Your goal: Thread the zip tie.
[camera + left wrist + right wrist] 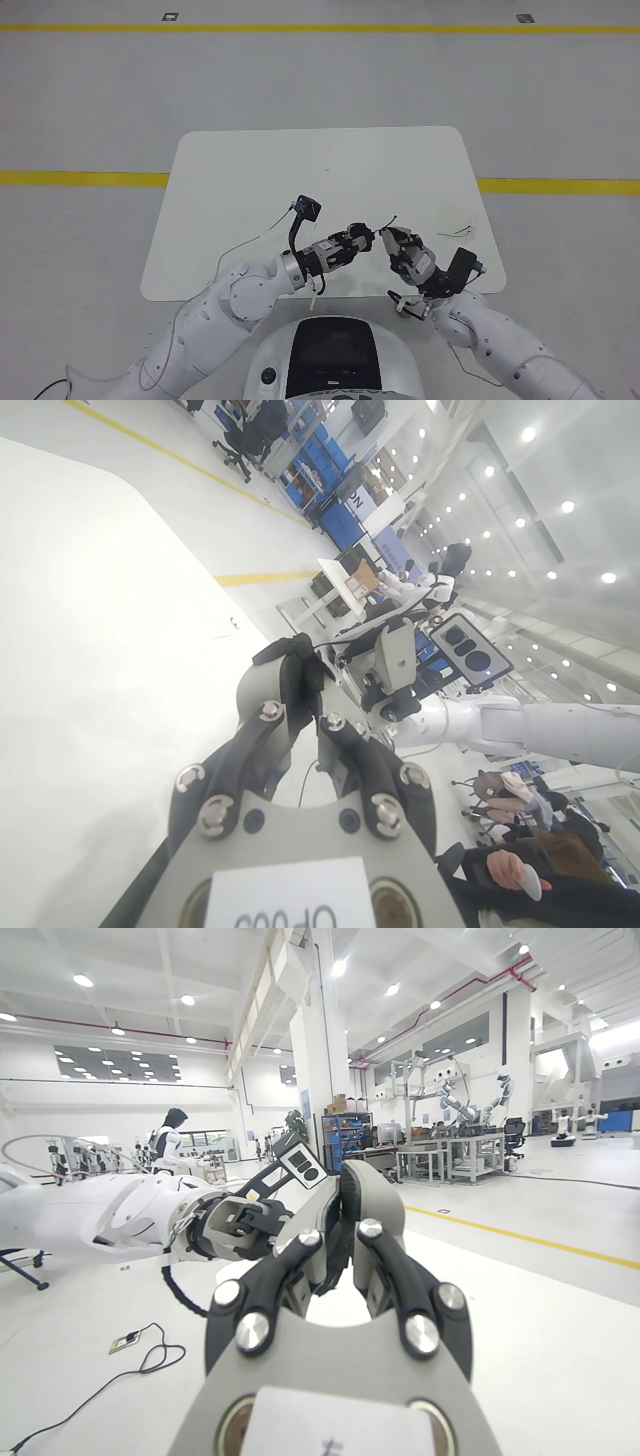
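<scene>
Right gripper point(342, 1183): fingers pressed together, no gap between the pads.
Left arm point(125, 1215): white, just beyond the fingers, its end hidden behind one finger.
Wrist camera point(301, 1164): black, just beside the fingertips.
Floor cable point(150, 1360): well apart from the fingers.

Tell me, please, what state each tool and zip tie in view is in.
left tool: fingers shut, above the table.
right tool: fingers shut, tip close to the left tool's.
zip tie: in the air at the two tool tips; which tool grips it, and whether it is threaded, too small to tell.
thin strip: lying loose on the table, touched by nothing; perhaps a spare tie.
</scene>
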